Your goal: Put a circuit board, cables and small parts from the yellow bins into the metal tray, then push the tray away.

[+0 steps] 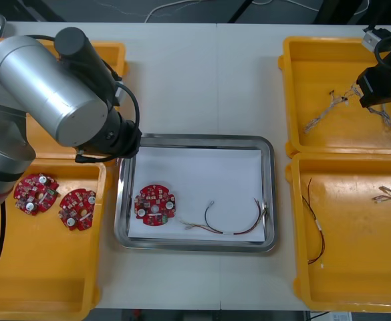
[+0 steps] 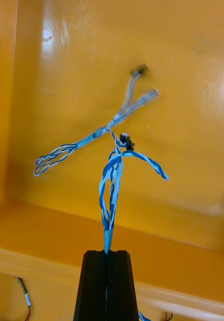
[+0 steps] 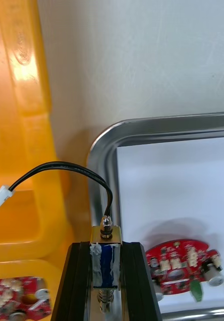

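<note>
Yellow bins [image 1: 285,67] in pairs at each side of a light table [image 1: 202,80], with a metal tray [image 1: 269,194], white inside, between them.

Left gripper [image 3: 106,245] at the tray's far left corner, over the rim beside the left-hand bins, fingers closed onto a small metal part [image 3: 106,261] wrapped in blue and held in line with the fingers. Looping out from the top of that part, a black cable [image 3: 67,168] ending in a white plug [image 3: 1,195] over the edge of the left-hand bins.

Already lying in the tray: one round red circuit board [image 1: 155,204] toward the near left corner, and beside it, toward the near right, a thin reddish cable [image 1: 232,226] curved in an arc. Two more circuit boards [image 1: 36,194] side by side in the left near bin [image 1: 48,267].

Right gripper [image 2: 107,252] over the right far bin [image 1: 315,67], fingers pressed almost together on the middle of a twisted blue and white cable [image 2: 112,180], the strand rising from between the fingertips. Just past its looped end, a second twisted cable [image 2: 92,135] flat on the bin floor, the two meeting or crossing near a small dark plug; actual contact not clear. More thin cables [image 1: 315,227] spread out in the right near bin [image 1: 355,267].
</note>
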Robot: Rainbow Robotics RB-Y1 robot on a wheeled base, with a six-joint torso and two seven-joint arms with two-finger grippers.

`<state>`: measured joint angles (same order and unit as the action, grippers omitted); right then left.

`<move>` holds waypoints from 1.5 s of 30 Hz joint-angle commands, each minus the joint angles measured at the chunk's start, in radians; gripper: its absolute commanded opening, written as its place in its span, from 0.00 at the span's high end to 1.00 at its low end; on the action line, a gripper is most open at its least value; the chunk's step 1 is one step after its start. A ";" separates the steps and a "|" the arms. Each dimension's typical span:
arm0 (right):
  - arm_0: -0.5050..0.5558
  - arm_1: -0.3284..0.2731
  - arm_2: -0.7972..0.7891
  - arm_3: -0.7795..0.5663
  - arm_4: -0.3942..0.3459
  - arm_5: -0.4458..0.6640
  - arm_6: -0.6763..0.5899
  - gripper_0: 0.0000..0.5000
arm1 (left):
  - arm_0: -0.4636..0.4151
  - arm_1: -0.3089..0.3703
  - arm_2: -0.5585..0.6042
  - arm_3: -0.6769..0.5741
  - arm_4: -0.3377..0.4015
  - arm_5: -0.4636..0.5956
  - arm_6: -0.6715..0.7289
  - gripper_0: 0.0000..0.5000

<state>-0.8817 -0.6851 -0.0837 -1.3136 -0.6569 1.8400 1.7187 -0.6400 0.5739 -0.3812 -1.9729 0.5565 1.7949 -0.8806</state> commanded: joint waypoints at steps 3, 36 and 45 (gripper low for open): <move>0.059 -0.053 -0.088 -0.162 0.008 0.064 0.016 1.00 | -0.021 -0.042 -0.088 -0.034 -0.046 -0.035 0.069 1.00; 0.053 -0.083 -0.171 -0.309 -0.021 0.080 -0.070 1.00 | -0.021 -0.092 -0.246 0.160 -0.194 -0.267 0.080 1.00; 0.021 -0.071 -0.146 -0.309 -0.041 0.080 -0.093 1.00 | -0.020 -0.091 -0.248 0.178 -0.198 -0.278 0.075 1.00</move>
<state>-0.7950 -0.7310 -0.2312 -1.5924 -0.6861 1.9128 1.6642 -0.6401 0.5055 -0.6125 -1.7865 0.3726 1.5276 -0.7733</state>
